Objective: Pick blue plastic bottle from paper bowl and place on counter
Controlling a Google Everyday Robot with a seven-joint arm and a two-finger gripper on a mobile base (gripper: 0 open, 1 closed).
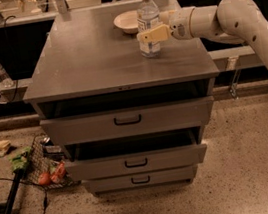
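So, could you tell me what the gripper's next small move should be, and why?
Probably pull the gripper back and away. It is open at the middle of the blue plastic bottle, which stands upright with its base apparently on the counter, outside the paper bowl just behind it. Only the retreat seems left.

The gripper (145, 33), at the bottle (148, 14) on the counter (91, 60), covers part of its label. The bottle hides the right rim of the bowl (125, 22). The arm (252, 24) runs off the right edge.
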